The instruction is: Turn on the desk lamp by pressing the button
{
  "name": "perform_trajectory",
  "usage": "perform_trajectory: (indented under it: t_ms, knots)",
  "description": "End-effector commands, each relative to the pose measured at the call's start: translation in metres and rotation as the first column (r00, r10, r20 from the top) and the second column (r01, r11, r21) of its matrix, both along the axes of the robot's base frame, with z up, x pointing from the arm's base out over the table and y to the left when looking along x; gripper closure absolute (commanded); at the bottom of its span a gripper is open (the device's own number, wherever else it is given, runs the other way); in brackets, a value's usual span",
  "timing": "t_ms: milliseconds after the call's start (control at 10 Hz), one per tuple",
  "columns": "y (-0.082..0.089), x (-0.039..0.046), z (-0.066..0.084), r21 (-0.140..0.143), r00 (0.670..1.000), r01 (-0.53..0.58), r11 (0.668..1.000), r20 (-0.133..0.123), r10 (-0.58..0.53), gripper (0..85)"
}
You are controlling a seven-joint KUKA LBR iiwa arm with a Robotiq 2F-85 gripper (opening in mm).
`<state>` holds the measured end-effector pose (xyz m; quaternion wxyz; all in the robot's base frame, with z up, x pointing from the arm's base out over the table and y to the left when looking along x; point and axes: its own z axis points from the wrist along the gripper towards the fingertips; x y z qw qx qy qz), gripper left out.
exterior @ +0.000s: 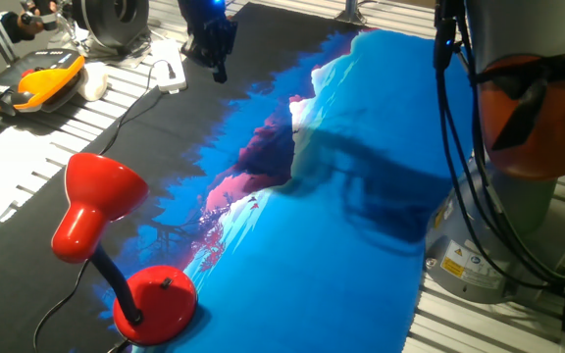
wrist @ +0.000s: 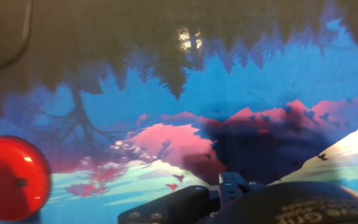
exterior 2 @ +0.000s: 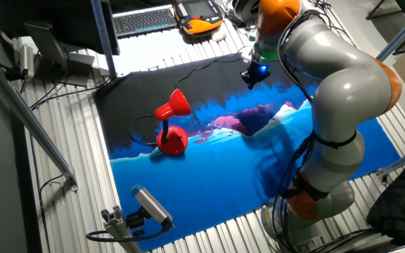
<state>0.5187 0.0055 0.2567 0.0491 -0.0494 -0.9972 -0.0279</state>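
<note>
A blue-and-black mat [exterior: 361, 226] covers your table. The lamp [exterior: 116, 245] stands at its edge, well apart from your gripper [exterior: 214, 49], whose fingers are shut on nothing. The button [exterior: 165, 283] is tiny; an off-centre press could slide off the domed base [exterior: 157, 304]. The hand view shows the base from above.

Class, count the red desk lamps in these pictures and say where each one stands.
1. The desk lamp stands at the mat's edge, where black meets blue. None seems hidden.
</note>
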Motion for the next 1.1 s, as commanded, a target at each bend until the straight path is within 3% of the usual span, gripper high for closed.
perform_trajectory:
  t_ms: [0,200,500,600,700,800,900,1000]
  knots:
    - [-0.0006,0.0000,-0.0004,0.006,1.000,0.002,1.000,0.003,-0.002,85.0]
    - [-0.0022,-0.0006,-0.0017,-0.002,1.000,0.012,1.000,0.007,-0.012,85.0]
    - [-0.0019,-0.0012,-0.0075,-0.011,0.999,-0.018,1.000,0.051,0.018,85.0]
    - [-0.0019,-0.0012,-0.0075,-0.014,0.997,-0.023,1.000,0.078,0.024,85.0]
    - [-0.0019,-0.0012,-0.0075,-0.078,0.997,-0.019,0.997,0.072,0.024,85.0]
    - [-0.0019,-0.0012,-0.0075,-0.087,0.997,-0.027,0.996,0.066,0.033,85.0]
    - [-0.0019,-0.0012,-0.0075,-0.021,0.999,-0.017,1.000,0.040,0.018,85.0]
    - [-0.0019,-0.0012,-0.0075,0.010,1.000,-0.019,1.000,0.016,0.019,85.0]
